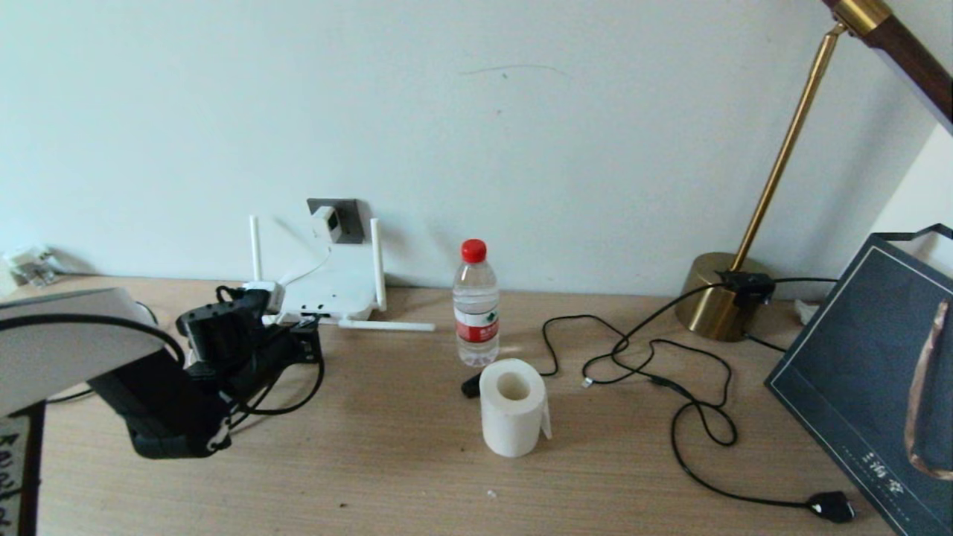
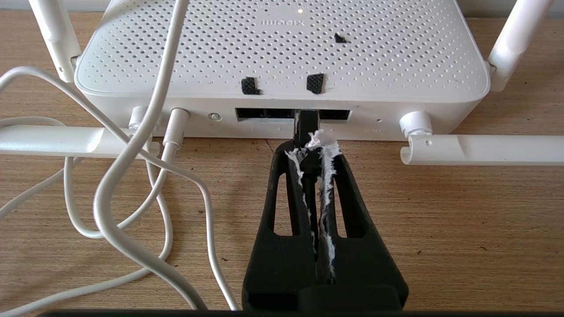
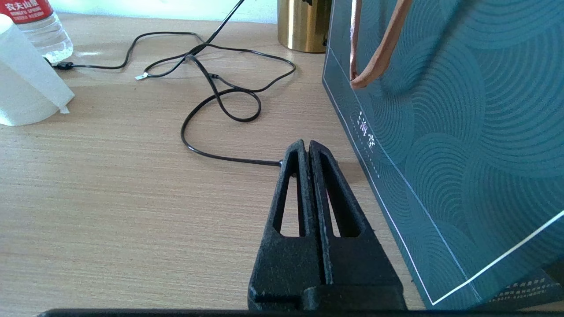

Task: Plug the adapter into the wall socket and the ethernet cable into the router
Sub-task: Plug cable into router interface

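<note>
The left gripper's point(image 2: 312, 147) jaws are clenched on the ethernet cable's point(image 2: 306, 125) plug, whose tip sits at a port on the router's point(image 2: 282, 48) edge. I judge insertion is the step in hand; next comes a straight, firm push, then release.

The head view shows what the wrist cannot: the adapter point(image 1: 327, 222) already sits in the wall socket point(image 1: 350, 216), above the router point(image 1: 327, 290) at the tabletop's point(image 1: 387, 461) far edge.

The right wrist view shows the right gripper point(image 3: 307, 147) pressed shut, empty, near the tabletop's right edge.
</note>
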You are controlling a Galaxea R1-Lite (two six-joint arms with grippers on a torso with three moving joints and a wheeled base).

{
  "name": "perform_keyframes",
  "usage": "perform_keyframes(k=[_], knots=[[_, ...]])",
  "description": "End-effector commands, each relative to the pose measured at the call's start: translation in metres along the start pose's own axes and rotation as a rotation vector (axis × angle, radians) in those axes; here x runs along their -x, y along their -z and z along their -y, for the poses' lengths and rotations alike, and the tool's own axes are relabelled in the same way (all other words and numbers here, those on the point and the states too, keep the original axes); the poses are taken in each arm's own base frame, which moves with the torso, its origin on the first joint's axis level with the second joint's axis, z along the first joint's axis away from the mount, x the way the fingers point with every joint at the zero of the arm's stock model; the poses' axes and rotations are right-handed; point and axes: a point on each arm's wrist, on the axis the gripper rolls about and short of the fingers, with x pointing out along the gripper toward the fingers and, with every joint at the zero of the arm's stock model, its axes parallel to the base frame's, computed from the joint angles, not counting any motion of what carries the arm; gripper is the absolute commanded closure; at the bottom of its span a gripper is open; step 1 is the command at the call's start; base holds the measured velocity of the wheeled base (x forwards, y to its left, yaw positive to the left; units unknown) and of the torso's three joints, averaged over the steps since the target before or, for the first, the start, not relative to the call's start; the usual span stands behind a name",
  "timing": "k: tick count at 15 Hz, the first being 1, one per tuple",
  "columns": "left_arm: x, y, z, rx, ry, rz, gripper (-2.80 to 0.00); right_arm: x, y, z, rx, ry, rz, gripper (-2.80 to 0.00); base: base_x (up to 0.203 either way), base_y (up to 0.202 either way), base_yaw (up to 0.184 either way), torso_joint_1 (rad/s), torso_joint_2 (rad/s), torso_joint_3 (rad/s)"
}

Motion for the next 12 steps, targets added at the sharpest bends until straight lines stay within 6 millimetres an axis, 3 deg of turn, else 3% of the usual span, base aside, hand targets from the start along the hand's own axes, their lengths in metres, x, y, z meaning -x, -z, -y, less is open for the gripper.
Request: perform_keyframes(k=[1, 12], knots=[[-0.0022, -0.0037, -0.0006, -0.002, -0.002, 0.025, 0.00, 0.0000, 0.0000, 0.0000, 0.000, 0.000, 0.000, 0.00, 0.000, 0.000, 0.000, 0.000, 0.00, 0.000], [-0.0097, -0.0014, -0.0009, -0.003, -0.003, 0.029, 0.00, 0.0000, 0.0000, 0.0000, 0.000, 0.000, 0.000, 0.00, 0.000, 0.000, 0.000, 0.000, 0.00, 0.000]])
